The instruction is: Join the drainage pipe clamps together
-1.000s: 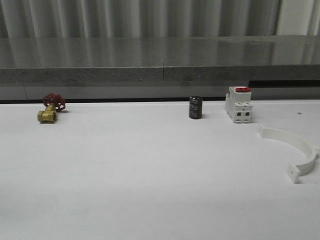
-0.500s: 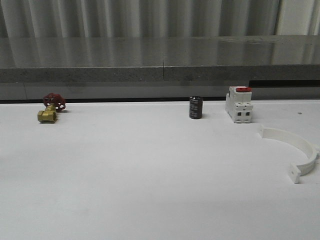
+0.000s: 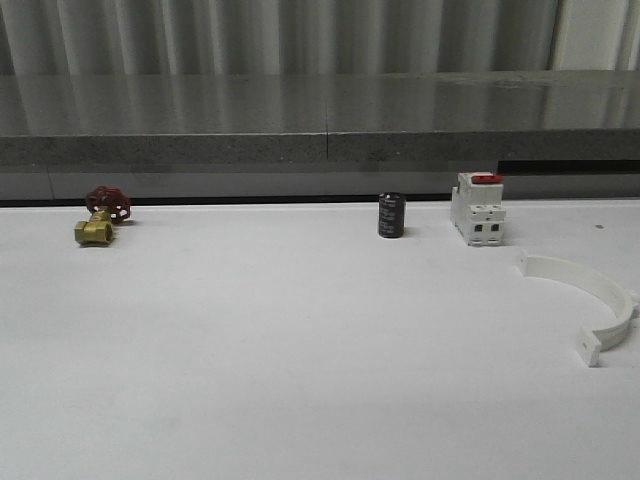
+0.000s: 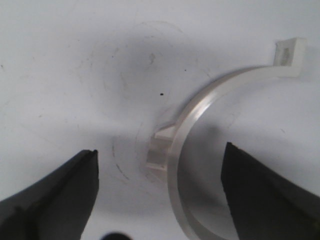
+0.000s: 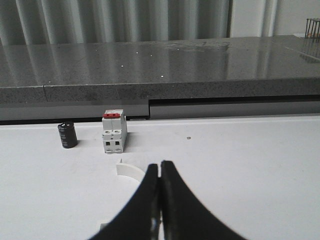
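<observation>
One white half-ring clamp [image 3: 590,300] lies flat at the right side of the bench [image 3: 300,380], in front of the white breaker [image 3: 477,210] and apart from it. The left tool [image 4: 160,192] hovers spread wide over a second clamp half [image 4: 200,130], whose band lies between its fingers. The right tool [image 5: 160,200] has its fingertips pressed together, holding nothing.

A brass valve [image 3: 96,231] with a red handwheel sits at the far left of the white table [image 3: 250,350]. A black cylindrical capacitor [image 3: 391,216] stands upright near a white circuit breaker [image 3: 477,210] with a red switch, far right.
</observation>
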`<action>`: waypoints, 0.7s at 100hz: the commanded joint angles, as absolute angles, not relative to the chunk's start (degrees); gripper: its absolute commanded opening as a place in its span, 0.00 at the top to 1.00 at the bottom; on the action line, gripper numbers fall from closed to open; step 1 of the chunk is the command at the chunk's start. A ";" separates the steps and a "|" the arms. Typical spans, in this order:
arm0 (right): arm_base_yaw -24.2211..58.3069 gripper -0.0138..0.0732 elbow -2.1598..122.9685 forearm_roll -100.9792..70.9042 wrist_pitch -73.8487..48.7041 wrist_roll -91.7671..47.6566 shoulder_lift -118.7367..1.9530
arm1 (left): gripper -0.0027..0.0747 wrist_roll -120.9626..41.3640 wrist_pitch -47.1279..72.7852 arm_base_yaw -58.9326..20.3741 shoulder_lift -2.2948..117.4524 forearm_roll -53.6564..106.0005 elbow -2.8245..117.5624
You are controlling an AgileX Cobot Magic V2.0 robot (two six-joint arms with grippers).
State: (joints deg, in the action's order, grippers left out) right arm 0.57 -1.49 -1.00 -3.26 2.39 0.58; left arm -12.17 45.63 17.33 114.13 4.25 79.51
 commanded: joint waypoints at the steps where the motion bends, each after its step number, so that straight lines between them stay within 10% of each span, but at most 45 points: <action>1: 0.51 0.91 -0.59 -0.90 0.96 1.91 1.30 | 0.31 -12.37 43.79 17.44 112.46 4.63 81.74; 29: 0.51 0.91 -0.59 -0.90 0.96 1.91 1.30 | 0.36 -12.40 43.27 17.44 114.52 4.73 82.10; 58: 0.51 0.91 -0.59 -0.90 0.96 1.91 1.30 | 0.96 -12.40 45.33 17.44 114.52 4.89 82.10; 70: 0.51 0.91 -0.59 -0.90 0.96 1.91 1.30 | 0.99 -12.40 46.90 17.44 113.98 6.05 82.10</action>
